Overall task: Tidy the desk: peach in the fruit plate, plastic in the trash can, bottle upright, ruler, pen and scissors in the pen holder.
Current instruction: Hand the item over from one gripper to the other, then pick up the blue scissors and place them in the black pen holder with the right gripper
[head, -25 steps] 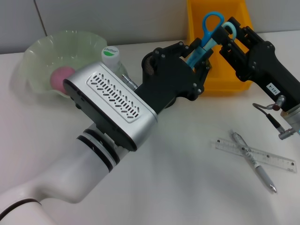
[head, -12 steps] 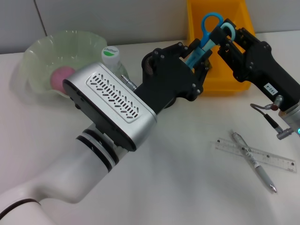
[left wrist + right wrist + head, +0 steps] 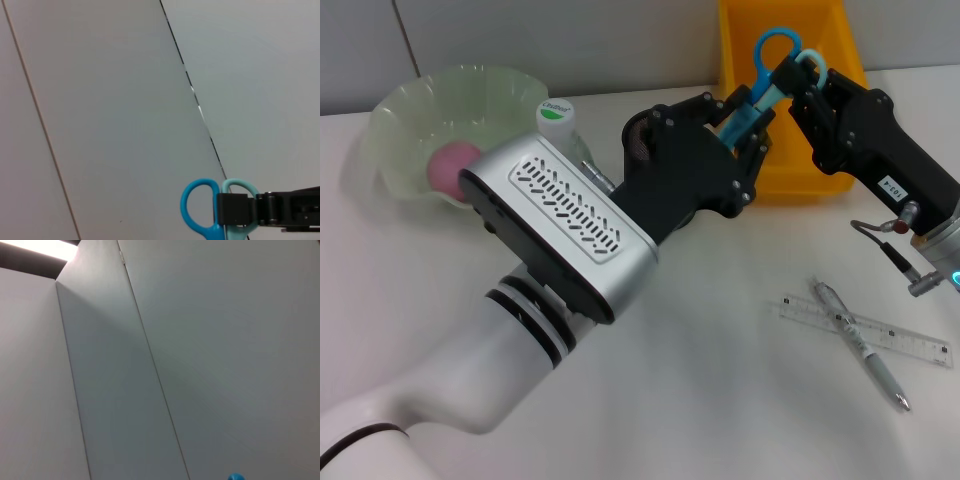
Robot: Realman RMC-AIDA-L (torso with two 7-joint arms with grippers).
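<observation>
Pen (image 3: 861, 345) across ruler (image 3: 880, 333)

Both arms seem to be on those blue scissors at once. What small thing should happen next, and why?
Probably the left tool should let go: the right tool already pinches the scissors at the handles, over the yellow bin, so it can take them alone.

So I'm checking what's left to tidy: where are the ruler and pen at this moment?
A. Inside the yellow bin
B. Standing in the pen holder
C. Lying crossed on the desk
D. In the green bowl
C: the pen lies across the ruler on the bare desk near the right arm, while both end effectors are up at the scissors in front of the yellow bin.
</observation>
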